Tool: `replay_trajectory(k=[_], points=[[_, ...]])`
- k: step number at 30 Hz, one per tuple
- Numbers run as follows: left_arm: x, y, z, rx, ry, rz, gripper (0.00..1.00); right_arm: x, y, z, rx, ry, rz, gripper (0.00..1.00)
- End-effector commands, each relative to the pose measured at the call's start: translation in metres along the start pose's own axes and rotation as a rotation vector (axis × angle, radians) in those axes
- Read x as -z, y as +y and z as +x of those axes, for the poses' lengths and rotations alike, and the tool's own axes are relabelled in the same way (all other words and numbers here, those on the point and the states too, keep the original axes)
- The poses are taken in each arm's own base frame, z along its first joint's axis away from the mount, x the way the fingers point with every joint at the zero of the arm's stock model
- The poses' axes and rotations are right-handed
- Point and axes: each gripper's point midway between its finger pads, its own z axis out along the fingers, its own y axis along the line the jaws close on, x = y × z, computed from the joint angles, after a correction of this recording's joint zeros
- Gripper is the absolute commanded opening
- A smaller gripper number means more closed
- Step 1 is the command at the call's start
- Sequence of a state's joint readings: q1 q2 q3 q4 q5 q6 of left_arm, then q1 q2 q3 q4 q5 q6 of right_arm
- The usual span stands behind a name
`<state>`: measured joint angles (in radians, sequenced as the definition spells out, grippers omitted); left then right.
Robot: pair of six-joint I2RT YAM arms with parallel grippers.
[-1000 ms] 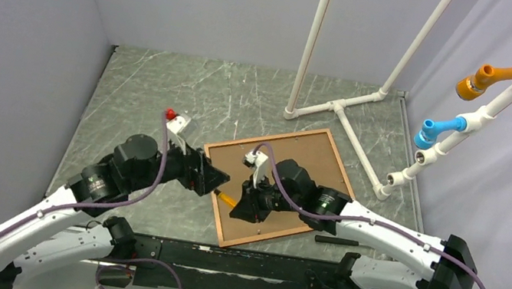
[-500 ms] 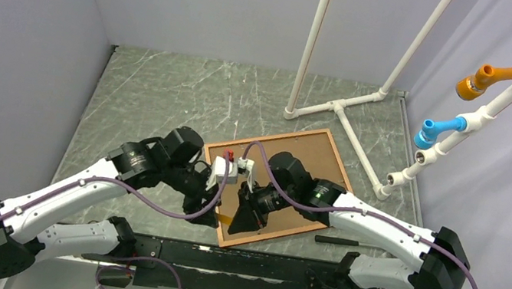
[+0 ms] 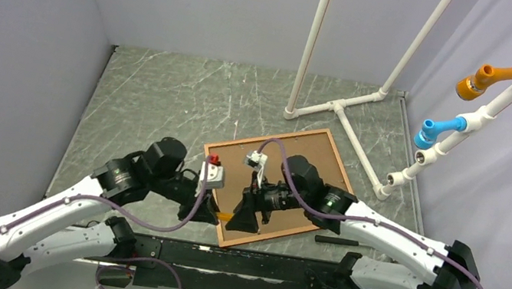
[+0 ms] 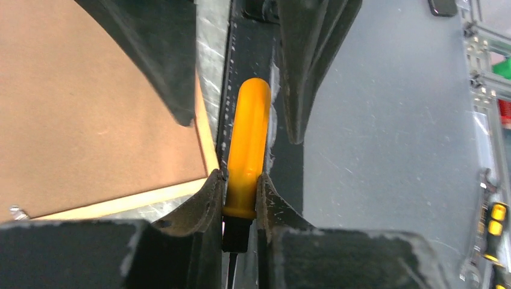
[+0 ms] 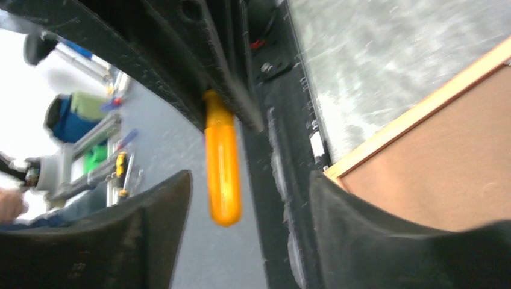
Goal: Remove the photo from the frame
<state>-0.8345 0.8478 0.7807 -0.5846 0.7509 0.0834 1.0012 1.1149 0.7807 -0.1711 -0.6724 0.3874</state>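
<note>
My L gripper (image 4: 240,182) clamps a smooth, rounded orange tool handle (image 4: 250,120); my R gripper (image 5: 247,177) is wide, flanking it. Thin wood frame (image 3: 281,135) flat on marbled table (image 3: 168,92), photo (image 3: 313,157) inside w/ matte brown board up, long axis left to far-right.

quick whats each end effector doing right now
Left end effector: closed, holding the orange handle.
Right end effector: open, holding nothing; the handle sits between its fingers, apart from both.

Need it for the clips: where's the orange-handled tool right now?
Top view, by the frame's near corner: the orange-handled tool is clamped in the left gripper, between the fingers of the open right gripper.
</note>
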Motion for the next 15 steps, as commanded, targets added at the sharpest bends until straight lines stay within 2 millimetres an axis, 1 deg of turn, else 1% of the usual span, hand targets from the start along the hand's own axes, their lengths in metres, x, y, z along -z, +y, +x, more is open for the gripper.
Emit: replay_trajectory(k=[1, 3, 4, 7, 9, 11, 12, 13, 14, 15], points=[[0.009, 0.009, -0.032, -0.009, -0.207, -0.111, 0.00, 0.015, -0.004, -0.057, -0.089, -0.344, 0.088, 0.86], [0.011, 0.014, -0.036, 0.013, -0.277, -0.153, 0.00, 0.022, 0.001, -0.069, -0.162, -0.455, 0.060, 0.96], [0.014, 0.019, -0.040, 0.030, -0.317, -0.185, 0.00, 0.025, 0.004, -0.075, -0.204, -0.508, 0.038, 0.99], [0.016, 0.021, -0.046, 0.108, -0.415, -0.180, 0.00, 0.034, 0.017, -0.087, -0.286, -0.627, -0.079, 1.00], [0.019, 0.021, -0.051, 0.143, -0.458, -0.164, 0.00, 0.035, 0.015, -0.089, -0.352, -0.658, -0.091, 1.00], [0.021, 0.022, -0.056, 0.188, -0.497, -0.148, 0.00, 0.033, 0.006, -0.091, -0.408, -0.674, -0.062, 0.99], [0.022, 0.021, -0.058, 0.208, -0.518, -0.121, 0.00, 0.032, 0.006, -0.091, -0.402, -0.670, -0.066, 0.98], [0.022, 0.019, -0.062, 0.220, -0.539, -0.091, 0.00, 0.031, 0.008, -0.093, -0.381, -0.667, -0.079, 0.92], [0.022, 0.016, -0.065, 0.226, -0.554, -0.059, 0.00, 0.028, 0.011, -0.092, -0.357, -0.651, -0.093, 0.83], [0.022, 0.017, -0.064, 0.246, -0.559, -0.046, 0.00, 0.026, 0.015, -0.094, -0.325, -0.633, -0.107, 0.77]])
